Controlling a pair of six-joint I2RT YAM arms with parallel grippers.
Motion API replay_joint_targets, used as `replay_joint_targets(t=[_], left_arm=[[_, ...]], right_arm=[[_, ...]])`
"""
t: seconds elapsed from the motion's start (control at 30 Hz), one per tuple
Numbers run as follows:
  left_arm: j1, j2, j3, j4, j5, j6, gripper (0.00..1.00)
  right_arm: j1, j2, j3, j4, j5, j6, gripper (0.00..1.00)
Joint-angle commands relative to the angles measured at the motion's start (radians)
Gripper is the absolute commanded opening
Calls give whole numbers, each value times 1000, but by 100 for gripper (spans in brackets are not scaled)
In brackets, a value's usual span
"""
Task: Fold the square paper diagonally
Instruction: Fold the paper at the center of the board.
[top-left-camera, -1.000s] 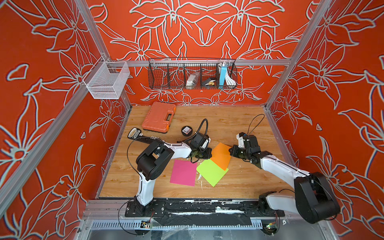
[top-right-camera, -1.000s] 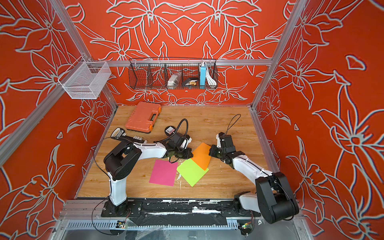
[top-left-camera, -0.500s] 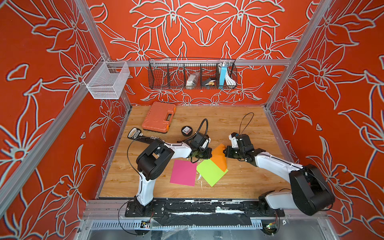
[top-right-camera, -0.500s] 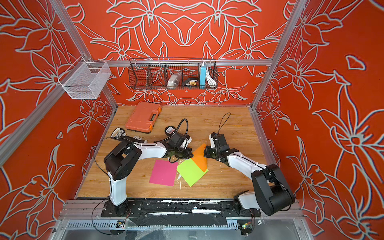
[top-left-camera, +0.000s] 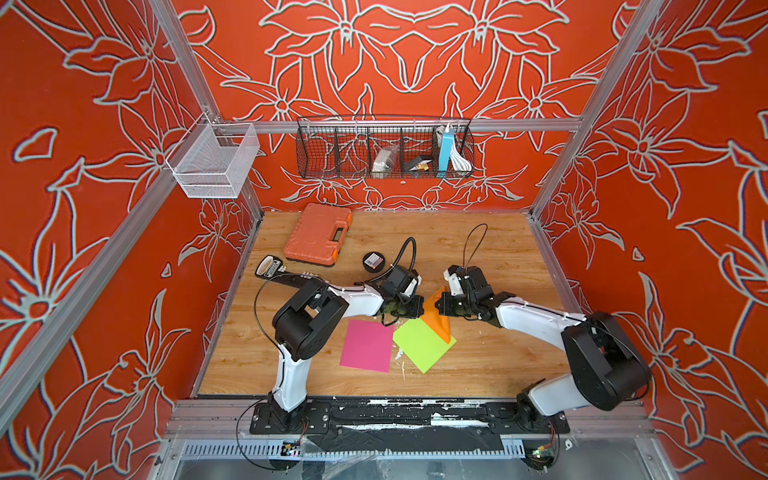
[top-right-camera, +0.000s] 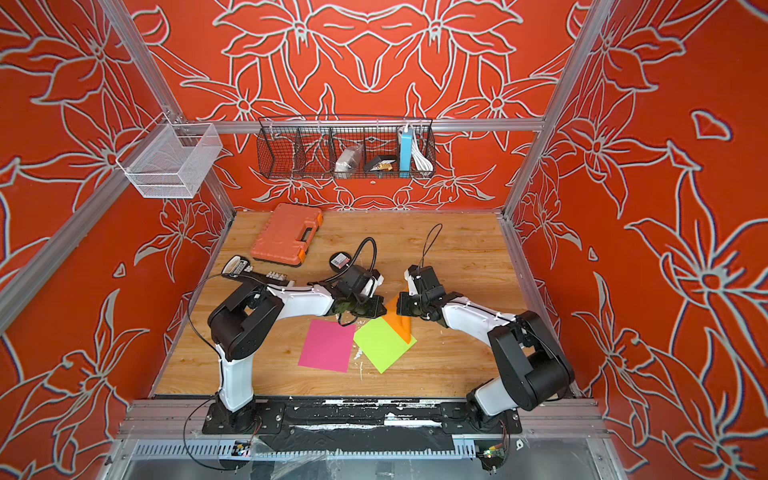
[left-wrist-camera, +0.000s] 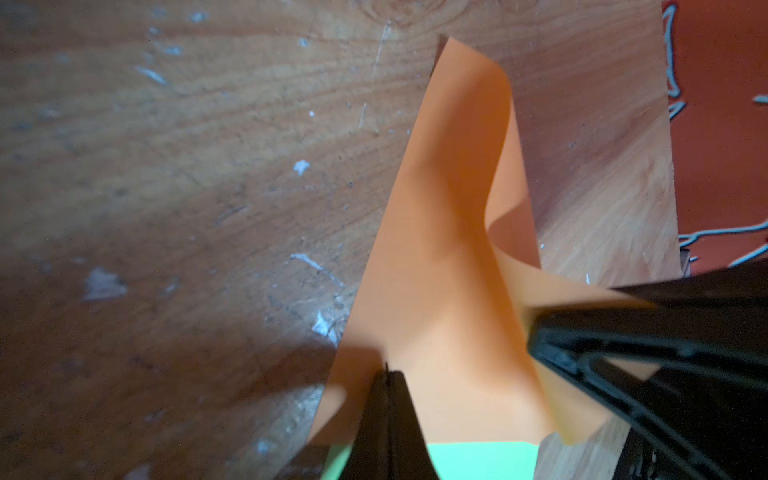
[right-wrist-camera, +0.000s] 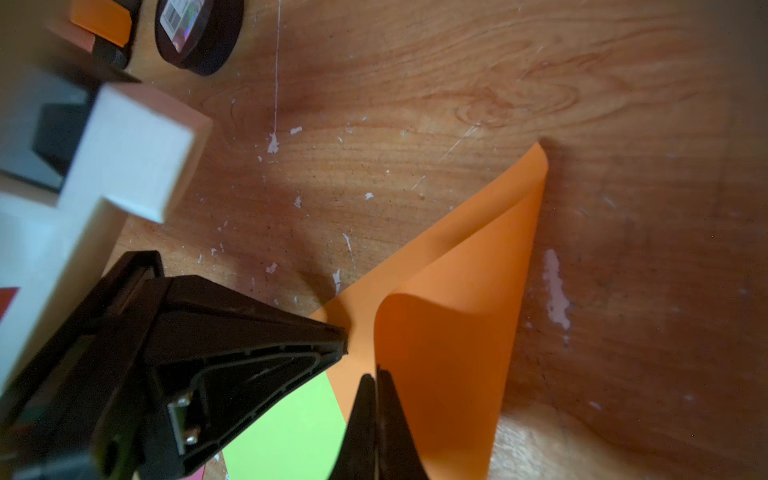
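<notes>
The orange square paper (top-left-camera: 437, 319) (top-right-camera: 402, 327) lies mid-table, its near corner over a green sheet (top-left-camera: 422, 345). Its right part is lifted and curled over toward the left. My right gripper (top-left-camera: 439, 305) (right-wrist-camera: 376, 374) is shut on the edge of that lifted flap (right-wrist-camera: 453, 324). My left gripper (top-left-camera: 417, 309) (left-wrist-camera: 387, 370) is shut, its tip resting on the flat part of the orange paper (left-wrist-camera: 440, 249) near its left corner. The two grippers are almost tip to tip. The right gripper's fingers (left-wrist-camera: 631, 353) show in the left wrist view.
A pink sheet (top-left-camera: 368, 345) lies left of the green one. An orange tool case (top-left-camera: 318, 233), a round black tin (top-left-camera: 373, 262) and a black tool (top-left-camera: 270, 266) sit behind the left arm. A black wire basket hangs on the back rail, a white one on the left rail.
My right gripper has moved left toward the left gripper, carrying the orange paper's right corner up and over. The flat sheet is now curled. The left gripper has stayed put.
</notes>
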Motion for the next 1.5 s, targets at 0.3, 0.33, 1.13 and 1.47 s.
replay_joint_targets(t=[0.3, 0.33, 1.13, 1.47], left_arm=[[-4, 24, 4, -22, 8, -1, 0], [-4, 25, 5, -22, 8, -2, 0], [-6, 27, 7, -26, 2, 0, 0], [-5, 29, 8, -25, 3, -2, 0]], right_arm=[[44, 73, 45, 40, 18, 45, 2], [47, 76, 48, 42, 20, 47, 2], [67, 114, 66, 10, 53, 41, 2], [73, 139, 69, 22, 47, 48, 3]])
